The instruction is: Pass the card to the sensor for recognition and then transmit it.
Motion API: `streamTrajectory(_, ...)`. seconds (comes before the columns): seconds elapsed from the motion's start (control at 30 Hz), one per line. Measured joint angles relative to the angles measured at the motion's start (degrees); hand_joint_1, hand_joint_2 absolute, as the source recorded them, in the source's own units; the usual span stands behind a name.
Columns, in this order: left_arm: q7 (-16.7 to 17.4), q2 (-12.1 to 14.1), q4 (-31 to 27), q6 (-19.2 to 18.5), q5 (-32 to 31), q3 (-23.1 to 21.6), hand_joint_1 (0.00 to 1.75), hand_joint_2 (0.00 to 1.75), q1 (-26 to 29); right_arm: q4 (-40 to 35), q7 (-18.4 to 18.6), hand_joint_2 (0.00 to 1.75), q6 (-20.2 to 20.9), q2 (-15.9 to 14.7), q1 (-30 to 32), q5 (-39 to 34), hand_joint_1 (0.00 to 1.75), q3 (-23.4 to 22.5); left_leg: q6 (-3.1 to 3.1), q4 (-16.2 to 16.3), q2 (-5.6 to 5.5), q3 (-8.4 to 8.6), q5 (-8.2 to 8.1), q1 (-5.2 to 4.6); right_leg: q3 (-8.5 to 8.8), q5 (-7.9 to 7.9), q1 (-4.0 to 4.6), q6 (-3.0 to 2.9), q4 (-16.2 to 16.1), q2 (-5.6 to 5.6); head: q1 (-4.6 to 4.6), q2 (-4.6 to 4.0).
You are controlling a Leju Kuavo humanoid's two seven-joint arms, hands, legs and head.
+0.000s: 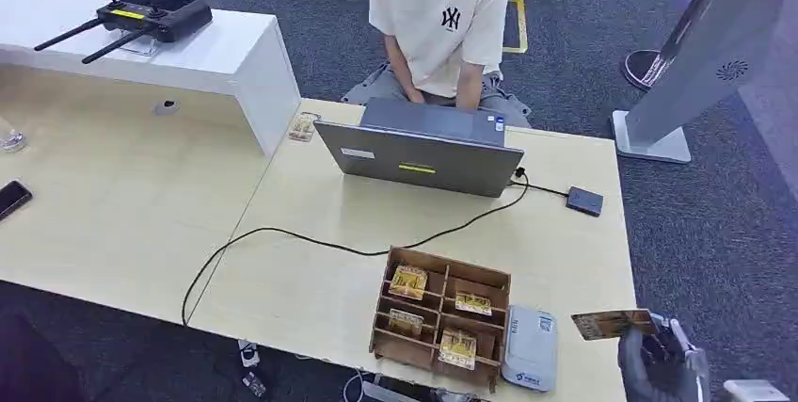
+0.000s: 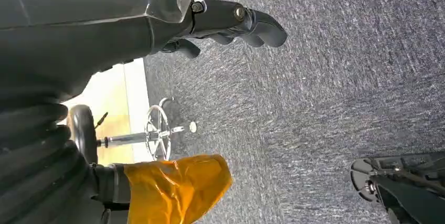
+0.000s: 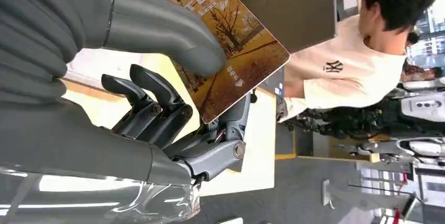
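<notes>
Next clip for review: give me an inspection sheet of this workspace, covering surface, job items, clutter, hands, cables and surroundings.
Surface: light wooden table, a white desk at its far left.
Job's things: card held off the table's right edge; white card reader beside the wooden card box, which holds more cards.
Clutter: laptop, small dark device, phone, black remote controller.
Hands: right hand pinches the card between thumb and fingers; left hand hangs over carpet, holding nothing.
Cables: black cable runs across the table from the laptop over the near edge.
Surroundings: seated person at the laptop, grey carpet, white stand.
</notes>
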Motion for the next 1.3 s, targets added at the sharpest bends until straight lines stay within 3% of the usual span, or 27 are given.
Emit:
streamTrajectory(0.2, -0.5, 0.9, 0.0, -1.0, 1.1, 1.2, 0.0, 1.75, 0.1, 1.3, 1.1, 1.75, -1.1, -0.6, -1.3, 0.6, 1.75, 3.9, 0.0, 0.0, 0.01, 0.01, 0.01, 0.01, 0.0, 0.0, 0.01, 0.0, 0.0, 0.0, 0.0, 0.0)
streamTrajectory(0.73, -0.7, 3.1, 0.0, -2.4, 1.4, 2.2, 0.0, 1.75, 0.4, 5.0, 4.9, 1.75, -9.6, -5.0, -3.7, 5.0, 1.75, 12.1, 0.0, 0.0, 0.0, -0.01, 0.0, 0.0, 0.0, 0.0, 0.01, 0.0, 0.0, -0.01, 0.0, 0.0)
streamTrajectory(1.3, -0.9, 4.2, 0.0, -3.1, 0.9, 2.4, 0.0, 1.75, 0.7, 8.3, 8.2, 1.75, -12.7, -6.8, -5.5, 11.8, 1.75, 13.7, 0.0, 0.0, 0.0, 0.0, 0.01, 0.01, 0.0, 0.0, 0.01, 0.0, 0.0, 0.0, 0.0, 0.0)
